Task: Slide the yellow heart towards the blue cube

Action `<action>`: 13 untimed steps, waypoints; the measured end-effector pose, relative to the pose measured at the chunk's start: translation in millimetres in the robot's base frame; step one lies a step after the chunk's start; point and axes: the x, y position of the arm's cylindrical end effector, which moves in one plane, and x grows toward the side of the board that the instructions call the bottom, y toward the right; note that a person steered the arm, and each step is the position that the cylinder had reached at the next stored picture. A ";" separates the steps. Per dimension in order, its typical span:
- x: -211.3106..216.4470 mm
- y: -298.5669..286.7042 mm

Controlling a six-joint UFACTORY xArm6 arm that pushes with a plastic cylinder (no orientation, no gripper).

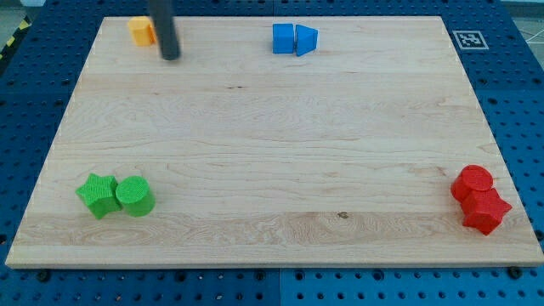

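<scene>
A yellow-orange block (141, 31) lies at the board's top left, partly hidden behind my rod, so its shape and any second block there cannot be made out. My tip (171, 56) rests on the board just right of and below it. The blue cube (283, 38) sits at the top middle, touching a blue triangular block (307, 40) on its right. The cube is far to the right of my tip.
A green star (98, 195) and a green cylinder (134, 195) sit side by side at the bottom left. A red cylinder (473, 183) and a red star-like block (486, 209) sit at the bottom right near the wooden board's (272, 153) edge.
</scene>
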 end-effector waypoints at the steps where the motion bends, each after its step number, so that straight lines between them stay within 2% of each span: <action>1: -20.4 -78.2; 2: -36.8 -107.3; 4: -79.6 -90.4; 5: -80.1 -78.2; 8: -34.1 35.7; 9: -30.8 57.5; 11: -62.0 27.2; 12: -67.4 54.8; 13: -42.9 81.8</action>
